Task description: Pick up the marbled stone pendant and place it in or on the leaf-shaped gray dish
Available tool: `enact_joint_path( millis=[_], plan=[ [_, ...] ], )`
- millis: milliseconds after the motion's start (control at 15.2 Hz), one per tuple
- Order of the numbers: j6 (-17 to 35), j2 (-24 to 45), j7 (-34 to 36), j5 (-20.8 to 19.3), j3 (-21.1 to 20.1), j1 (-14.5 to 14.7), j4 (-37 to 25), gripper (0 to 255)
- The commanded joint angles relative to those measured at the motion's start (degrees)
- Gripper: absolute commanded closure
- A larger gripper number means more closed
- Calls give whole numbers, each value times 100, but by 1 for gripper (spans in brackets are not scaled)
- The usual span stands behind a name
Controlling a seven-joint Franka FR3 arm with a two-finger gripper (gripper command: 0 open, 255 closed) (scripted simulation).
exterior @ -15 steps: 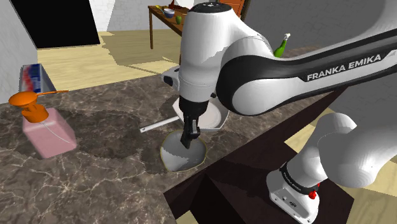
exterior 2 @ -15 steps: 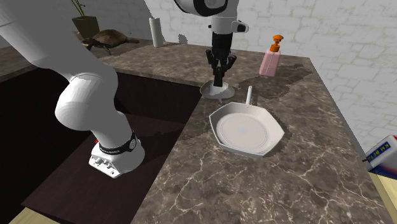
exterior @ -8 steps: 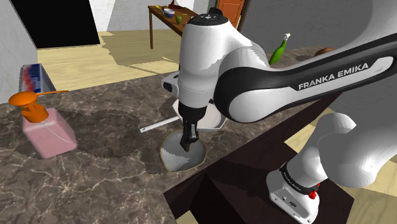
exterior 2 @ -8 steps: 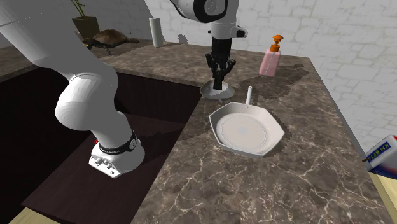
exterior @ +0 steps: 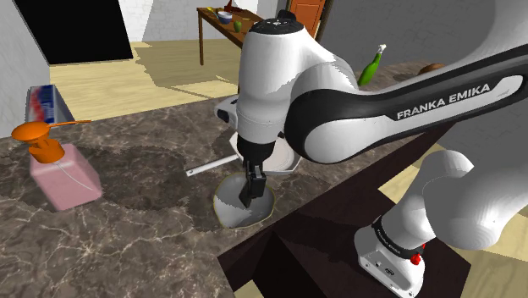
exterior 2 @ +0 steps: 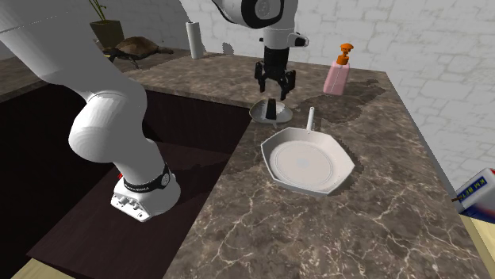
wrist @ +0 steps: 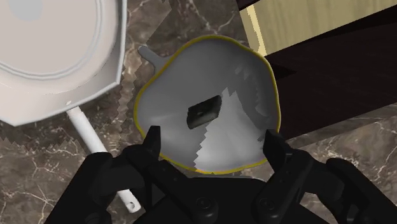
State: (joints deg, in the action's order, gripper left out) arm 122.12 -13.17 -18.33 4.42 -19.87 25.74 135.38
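Dark square pendant [wrist: 203, 112] lies in the middle of the grey, yellow-rimmed leaf dish [wrist: 251, 83]. Gripper [wrist: 213, 140] hangs just above it, fingers wide apart, holding nothing. In the second exterior view the white pan [exterior 2: 305, 162] sits just beside the dish at its 5 o'clock. Pink soap bottle [exterior 2: 339, 75] at the dish's 2 o'clock, well apart. All on the marbled counter [exterior 2: 357, 222].

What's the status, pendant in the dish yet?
Black hand open. Small dark pendant lies loose in grey, yellow-rimmed leaf-shaped dish. White octagonal pan beside, not blocking.
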Motion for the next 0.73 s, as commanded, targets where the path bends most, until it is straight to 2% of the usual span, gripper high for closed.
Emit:
enact_joint_path(
  millis=[0, 264, 660],
  plan=[
    [0, 0, 0, 0, 0, 0, 0, 0],
    [-765, -270, -51, 47, 65, 2, -504, 0],
    [-765, -270, -51, 47, 66, 3, -504, 0]
  ],
)
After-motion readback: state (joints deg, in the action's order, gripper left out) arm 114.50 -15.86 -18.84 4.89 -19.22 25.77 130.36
